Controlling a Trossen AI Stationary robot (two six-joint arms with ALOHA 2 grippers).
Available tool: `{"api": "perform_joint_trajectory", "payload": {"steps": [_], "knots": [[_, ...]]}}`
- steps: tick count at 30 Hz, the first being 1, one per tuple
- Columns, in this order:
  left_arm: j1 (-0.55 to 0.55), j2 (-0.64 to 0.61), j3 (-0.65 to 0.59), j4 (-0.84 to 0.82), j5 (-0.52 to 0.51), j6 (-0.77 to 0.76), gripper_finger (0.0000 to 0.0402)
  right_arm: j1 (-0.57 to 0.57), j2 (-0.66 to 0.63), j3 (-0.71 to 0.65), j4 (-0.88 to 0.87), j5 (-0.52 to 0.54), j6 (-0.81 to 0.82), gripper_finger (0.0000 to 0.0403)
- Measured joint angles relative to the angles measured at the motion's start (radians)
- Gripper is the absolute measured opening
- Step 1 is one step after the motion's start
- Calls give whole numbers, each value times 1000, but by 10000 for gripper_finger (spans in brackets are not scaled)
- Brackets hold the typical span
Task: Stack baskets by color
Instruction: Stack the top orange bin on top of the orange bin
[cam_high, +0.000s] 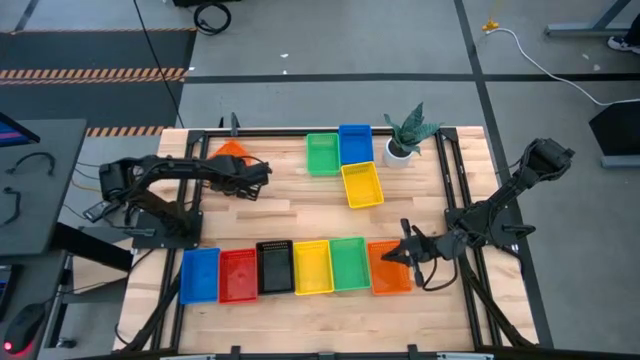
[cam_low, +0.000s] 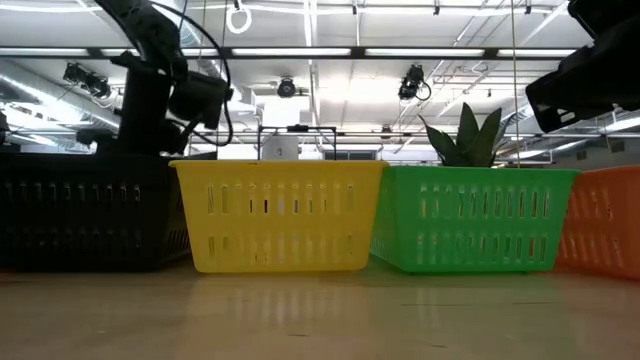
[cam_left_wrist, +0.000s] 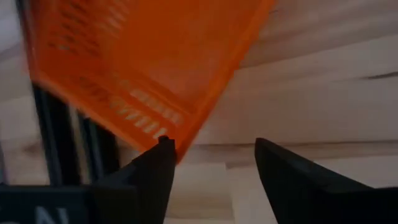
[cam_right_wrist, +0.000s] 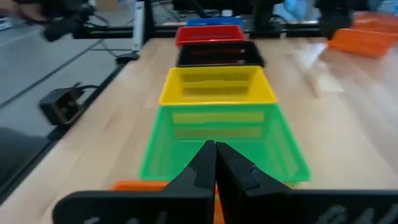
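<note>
1. Six baskets sit in a row along the tabletop (cam_high: 290, 215) near edge, one per color, as bases for stacking.
2. The right hand (cam_high: 408, 250) is shut on nothing above the row's orange basket (cam_high: 390, 268).
3. The left hand (cam_left_wrist: 211, 165) gapes wide beside the far orange basket (cam_high: 232, 151), empty.

My left arm reaches out level from its base across the far half of the desk, elbow bent and forearm stretched toward the middle. Its hand (cam_high: 262, 170) sits at the end of that reach, and in the wrist view I see its two dark fingers (cam_left_wrist: 155, 177) standing well apart, nothing between them. My right arm folds down from its raised shoulder at the desk's edge and runs low toward the near row. Its hand (cam_high: 404, 252) points inward, and the two dark fingers (cam_right_wrist: 202, 165) are pressed together tip to tip.
</note>
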Motion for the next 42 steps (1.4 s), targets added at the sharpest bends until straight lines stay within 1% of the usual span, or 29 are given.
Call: {"api": "perform_joint_trajectory", "payload": {"steps": [4, 6, 8, 11, 14, 19, 22, 26, 32, 37, 42], "knots": [[5, 0, -38, 29, -42, -4, 188, 1, -15, 0, 0, -76, 1, 12], [5, 0, -40, 32, -50, 14, 170, 6, -36, 0, -1, -135, 14, 11], [5, 0, -38, 43, -46, 26, 156, 18, -66, 0, -9, -215, 21, 11], [-10, 0, -10, 19, -14, 68, 144, 49, -126, 0, -26, -336, 43, 11], [-39, 0, 49, -27, -3, 113, 145, 88, -195, 0, -56, -391, 53, 10], [-75, 0, 178, -114, -17, 134, 162, 144, -317, 0, -138, -375, 52, 9], [-49, 0, 215, -122, -21, 144, 176, 166, -375, 0, -196, -321, 53, 9], [19, 0, 189, -99, -18, 151, 197, 188, -412, 0, -245, -249, 53, 9], [81, 1, 95, -36, -5, 164, 219, 205, -408, 0, -277, -216, 71, 9], [103, 1, 31, 63, 55, 203, 208, 208, -402, 0, -282, -197, 68, 9], [105, 1, 22, 78, 54, 204, 170, 208, -397, 0, -282, -196, 52, 9]]}}
